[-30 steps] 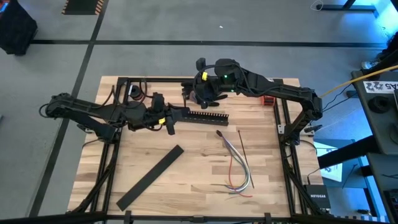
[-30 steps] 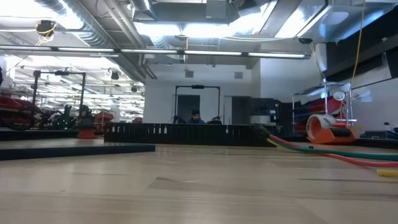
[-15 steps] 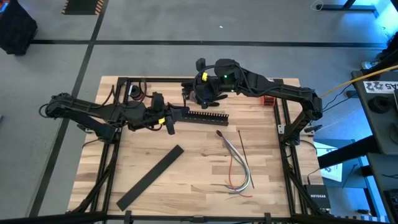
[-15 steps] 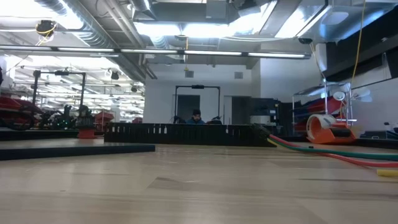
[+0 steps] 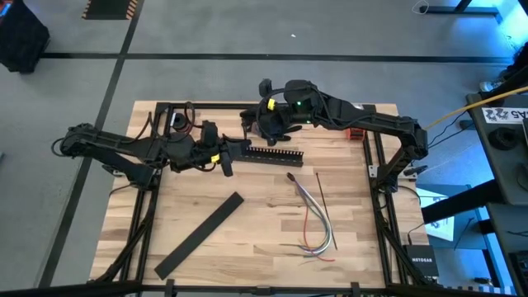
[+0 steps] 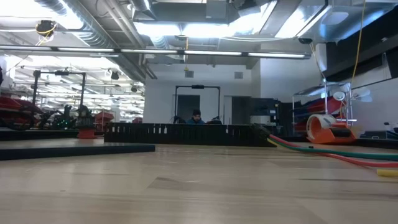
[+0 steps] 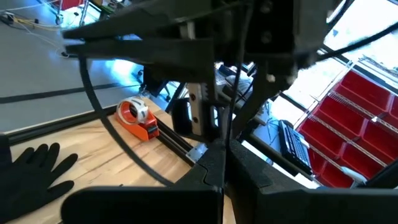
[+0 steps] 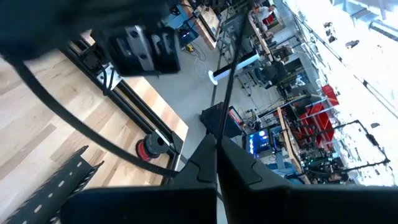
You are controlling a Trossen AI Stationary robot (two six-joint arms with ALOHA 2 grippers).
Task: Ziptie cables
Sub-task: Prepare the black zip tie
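The cables (image 5: 312,216), thin grey, white and red wires, lie curved on the wooden table right of centre; in the low view they run along the right (image 6: 336,154). The ziptie (image 5: 321,190), a thin dark strip, is held up between my two grippers. My left gripper (image 5: 241,149) (image 7: 225,149) hangs shut above the table's far left part. My right gripper (image 5: 250,118) (image 8: 216,142) hangs shut above the far middle. Both are well away from the cables. In each wrist view a thin dark line runs out past the fingertips; it is the ziptie.
A black comb-slotted bar (image 5: 276,154) (image 6: 180,132) lies on the table near both grippers. A flat black strip (image 5: 198,235) lies slanted at the near left. An orange tape dispenser (image 6: 326,129) stands at the far right, and a black glove (image 7: 34,171) lies on the wood.
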